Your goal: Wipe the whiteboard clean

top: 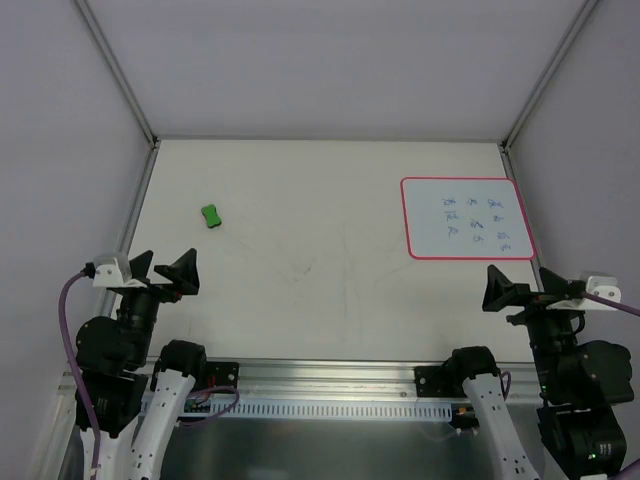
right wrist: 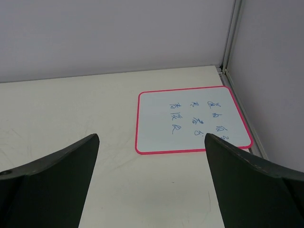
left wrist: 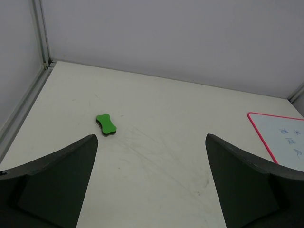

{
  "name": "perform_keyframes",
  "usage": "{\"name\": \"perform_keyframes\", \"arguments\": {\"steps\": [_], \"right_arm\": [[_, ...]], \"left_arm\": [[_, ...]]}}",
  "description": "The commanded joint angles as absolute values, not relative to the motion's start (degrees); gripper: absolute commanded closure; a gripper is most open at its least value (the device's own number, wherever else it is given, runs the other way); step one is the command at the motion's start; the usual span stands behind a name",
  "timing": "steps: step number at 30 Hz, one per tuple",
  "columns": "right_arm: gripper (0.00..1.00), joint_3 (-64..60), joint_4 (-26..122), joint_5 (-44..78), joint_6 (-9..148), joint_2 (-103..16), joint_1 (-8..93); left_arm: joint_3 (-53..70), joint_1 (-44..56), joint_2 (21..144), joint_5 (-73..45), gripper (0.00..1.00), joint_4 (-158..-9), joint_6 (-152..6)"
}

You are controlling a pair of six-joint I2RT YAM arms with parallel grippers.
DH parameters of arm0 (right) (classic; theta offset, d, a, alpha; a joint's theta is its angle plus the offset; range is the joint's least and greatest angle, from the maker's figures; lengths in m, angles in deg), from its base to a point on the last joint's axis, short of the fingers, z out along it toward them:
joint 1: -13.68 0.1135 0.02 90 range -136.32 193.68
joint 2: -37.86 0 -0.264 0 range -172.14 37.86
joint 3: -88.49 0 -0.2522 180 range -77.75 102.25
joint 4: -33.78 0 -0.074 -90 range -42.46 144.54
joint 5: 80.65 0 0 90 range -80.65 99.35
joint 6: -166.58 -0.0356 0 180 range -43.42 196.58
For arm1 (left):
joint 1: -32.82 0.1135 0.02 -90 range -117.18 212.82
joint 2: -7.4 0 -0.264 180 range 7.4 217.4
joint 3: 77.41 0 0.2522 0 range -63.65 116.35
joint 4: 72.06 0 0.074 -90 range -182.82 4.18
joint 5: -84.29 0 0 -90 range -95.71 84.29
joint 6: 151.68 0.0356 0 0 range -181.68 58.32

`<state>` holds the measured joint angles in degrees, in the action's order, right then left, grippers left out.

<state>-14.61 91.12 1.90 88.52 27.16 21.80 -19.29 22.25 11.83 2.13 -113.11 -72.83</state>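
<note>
L gripper spread, empty; R gripper likewise; eraser free ahead of L; best pinch its narrow waist, then carry to board.

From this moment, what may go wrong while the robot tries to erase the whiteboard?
1. The green eraser lies far left, the whiteboard far right; the open left tool may not reach the board, and a handover may drop the eraser.
2. The board seems to lie loose on the table; wiping may push it unless the right tool holds it.
3. The blue scribbles are spread out; some may be missed.
</note>
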Motion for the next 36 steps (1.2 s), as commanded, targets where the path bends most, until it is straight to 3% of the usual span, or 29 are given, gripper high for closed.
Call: {"name": "perform_keyframes", "arguments": {"steps": [1,8,15,20,26,31,36], "right_arm": [[0.01,-15.34,89.03,2.84,86.16,26.61,22.03],[0.01,-19.91,89.03,8.73,80.54,20.55,22.03],[0.01,-26.85,81.14,7.94,70.08,6.24,22.03],[0.01,-29.76,69.8,3.49,68.23,-9.64,22.64],[0.01,-23.71,65.57,-2.78,68.32,-34.94,24.66],[0.01,-21.5,59.77,-2.16,66.3,-47.82,27.47],[0.11,-18.86,57.13,-4.1,66.03,-56.78,31.08]], "left_arm": [[-19.96,21.75,12.85,3.78,0.01,-111.22,-73.54],[-24.44,21.75,15.66,3.43,0.01,-111.13,-75.3],[-28.66,21.75,20.14,2.48,0.01,-110.34,-77.05],[-29.28,21.75,22.17,1.76,0.01,-110.25,-75.91],[-29.9,21.75,21.64,2.64,0.01,-110.26,-75.82],[-29.98,21.75,21.38,3.17,0.01,-110.34,-75.91],[-29.9,21.75,21.9,3.44,0.01,-110.26,-75.91]]}}
